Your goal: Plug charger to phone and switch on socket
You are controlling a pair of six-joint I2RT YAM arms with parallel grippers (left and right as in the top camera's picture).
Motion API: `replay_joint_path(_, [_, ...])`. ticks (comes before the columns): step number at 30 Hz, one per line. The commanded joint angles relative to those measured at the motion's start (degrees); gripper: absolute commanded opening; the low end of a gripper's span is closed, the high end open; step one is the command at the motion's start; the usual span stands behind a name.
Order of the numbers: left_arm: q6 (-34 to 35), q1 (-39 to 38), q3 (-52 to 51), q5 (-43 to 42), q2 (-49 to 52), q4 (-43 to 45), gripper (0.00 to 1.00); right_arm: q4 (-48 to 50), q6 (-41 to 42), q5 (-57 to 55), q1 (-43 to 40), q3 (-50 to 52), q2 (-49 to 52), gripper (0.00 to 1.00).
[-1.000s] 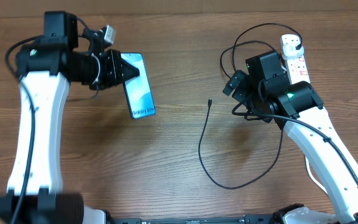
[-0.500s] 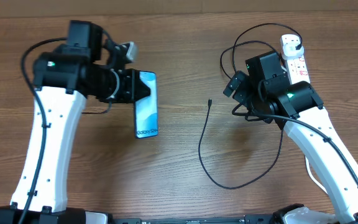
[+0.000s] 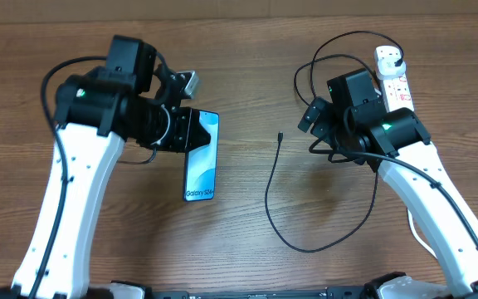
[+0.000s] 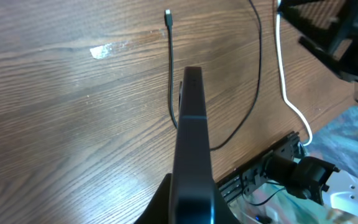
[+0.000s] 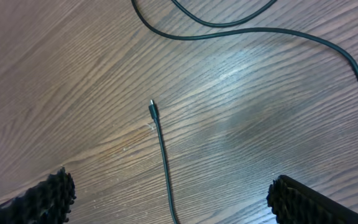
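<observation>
Holding the phone by its top end, my left hand is pinched on it, left of the charger, whose tip lies loose on the bench. My right hand hangs spread near that tip. Next, I judge, it must pinch the tip for plugging in.

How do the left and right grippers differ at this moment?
The left gripper is shut on the phone, gripping the end away from the "Galaxy" text; the right gripper is open and holds nothing. The left gripper is over the table's left half, while the right gripper is near the socket, above the charger lying loose on the wood. Both are black two-finger grippers on white arms.
</observation>
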State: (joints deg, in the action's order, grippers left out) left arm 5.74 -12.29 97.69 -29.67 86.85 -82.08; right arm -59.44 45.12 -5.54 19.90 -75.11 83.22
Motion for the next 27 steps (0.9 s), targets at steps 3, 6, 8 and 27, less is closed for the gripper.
replay_joint_path(3, [-0.8,0.2,0.3,2.2,-9.0,-0.3,0.04,0.2,-0.9,-0.9,-0.2,-1.7,3.5,1.0])
replay_joint_path(6, [0.9,0.2,0.0,4.7,-11.0,-0.2,0.04,0.2,-0.9,-0.8,-0.2,-1.7,5.5,1.0])
replay_joint_path(8, [2.5,0.2,0.0,7.6,-11.9,-0.2,0.04,0.1,-0.9,-0.8,-0.2,-1.7,6.6,1.0])
replay_joint_path(27, [21.4,0.2,0.0,24.1,-0.4,4.9,0.04,0.9,-2.2,8.2,0.0,-1.7,7.3,1.0])
